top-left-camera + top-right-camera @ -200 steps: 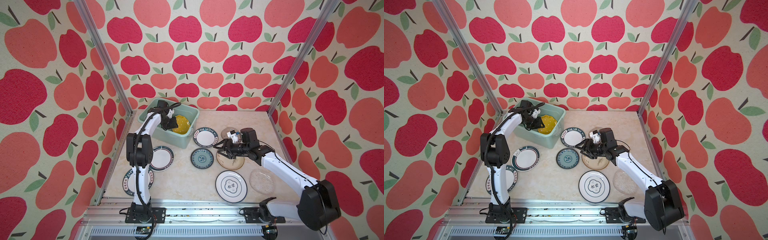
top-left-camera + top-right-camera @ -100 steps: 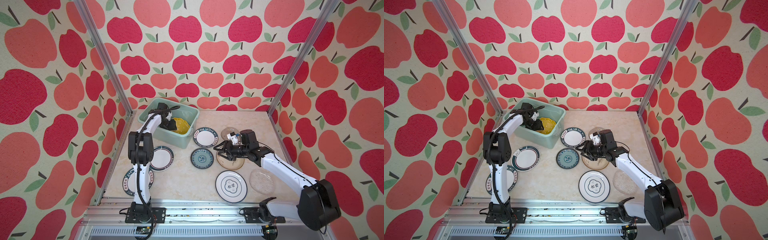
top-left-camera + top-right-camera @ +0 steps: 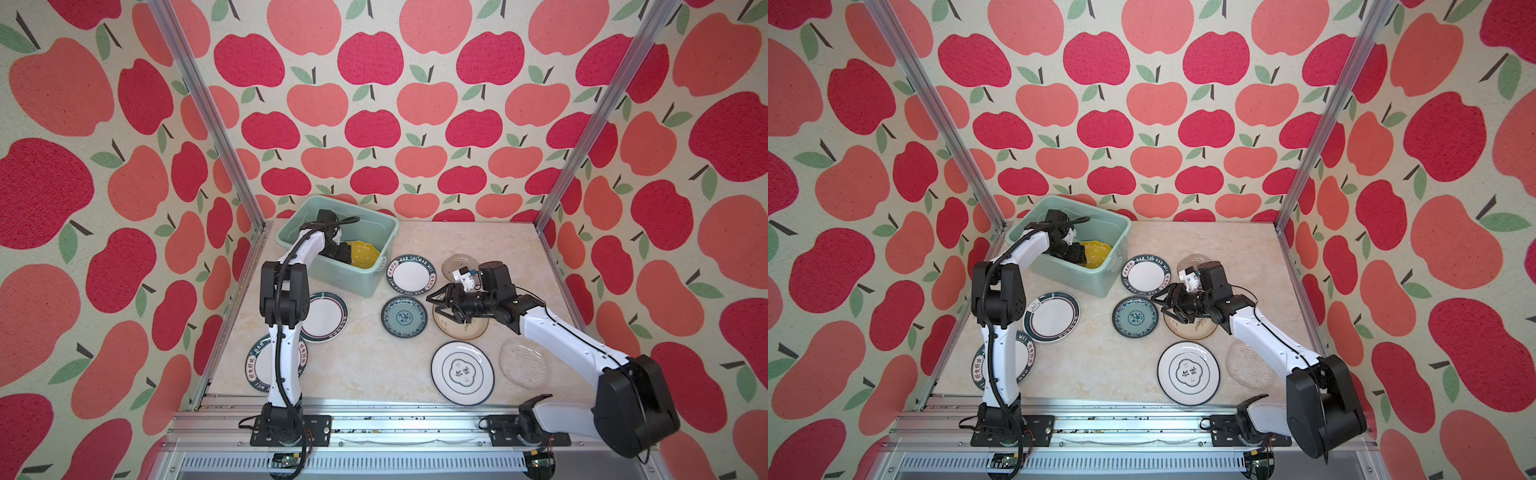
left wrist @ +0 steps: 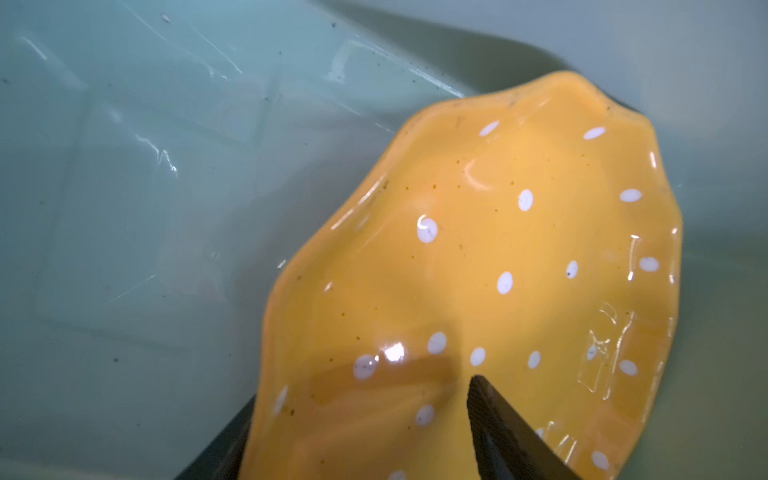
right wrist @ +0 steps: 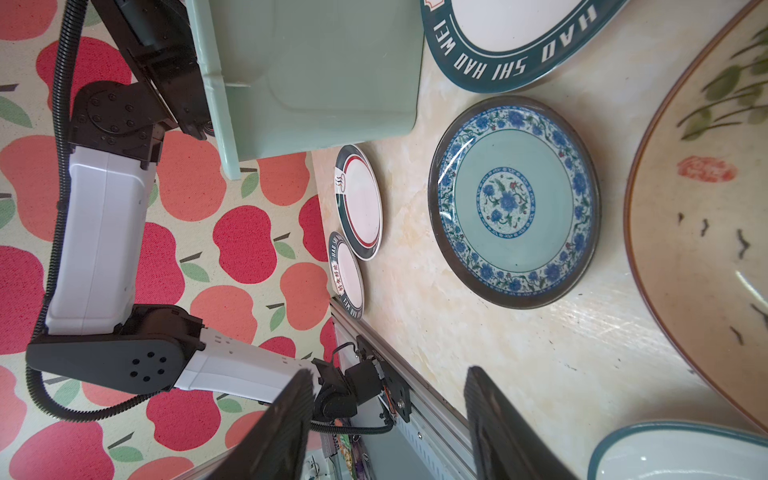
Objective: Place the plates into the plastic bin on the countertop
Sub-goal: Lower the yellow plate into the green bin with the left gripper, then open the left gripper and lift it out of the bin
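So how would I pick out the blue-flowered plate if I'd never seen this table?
Find the mint-green plastic bin at the back left corner of the countertop. In front of its right end, just nearer than the white lettered plate, lies the teal plate. It alone has a blue-flower border and dark rim; its neighbours are white or cream.
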You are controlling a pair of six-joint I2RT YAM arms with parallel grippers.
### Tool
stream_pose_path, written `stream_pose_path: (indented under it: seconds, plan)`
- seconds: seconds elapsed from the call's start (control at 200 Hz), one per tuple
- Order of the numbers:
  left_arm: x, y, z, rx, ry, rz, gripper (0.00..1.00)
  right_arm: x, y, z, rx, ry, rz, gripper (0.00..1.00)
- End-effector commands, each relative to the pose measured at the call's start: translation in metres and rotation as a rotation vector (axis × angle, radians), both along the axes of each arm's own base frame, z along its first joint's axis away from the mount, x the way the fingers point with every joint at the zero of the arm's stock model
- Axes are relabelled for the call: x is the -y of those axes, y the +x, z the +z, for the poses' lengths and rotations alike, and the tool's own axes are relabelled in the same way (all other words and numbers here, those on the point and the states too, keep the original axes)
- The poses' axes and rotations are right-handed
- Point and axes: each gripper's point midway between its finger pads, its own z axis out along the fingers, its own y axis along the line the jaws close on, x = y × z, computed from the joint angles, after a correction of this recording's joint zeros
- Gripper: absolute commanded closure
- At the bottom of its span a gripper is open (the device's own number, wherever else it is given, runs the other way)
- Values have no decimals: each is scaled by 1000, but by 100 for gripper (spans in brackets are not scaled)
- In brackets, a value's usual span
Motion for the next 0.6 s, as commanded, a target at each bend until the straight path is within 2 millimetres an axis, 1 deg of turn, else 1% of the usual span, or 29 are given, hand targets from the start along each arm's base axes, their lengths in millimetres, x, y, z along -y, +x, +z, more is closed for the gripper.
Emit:
stream_pose_path:
  seconds: [0.0,0.17,0.33,0.47,0.595]
  plan:
    - [2,9,2,26,12,-19,25,1,-1,-6,4,0,14,39]
    - [0,8,-2,20,18,-9,23,1,0,-6,4,0,9,39]
    - [-4,11,2,35,23,6,21,2,0,-4,10,-2,8,38]
    - [-5,14,10,61,26,17,16,4,0,-2,21,-9,2,38]
    - [-8,18,23,96,34,33,14,9,0,0,35,-26,1,37]
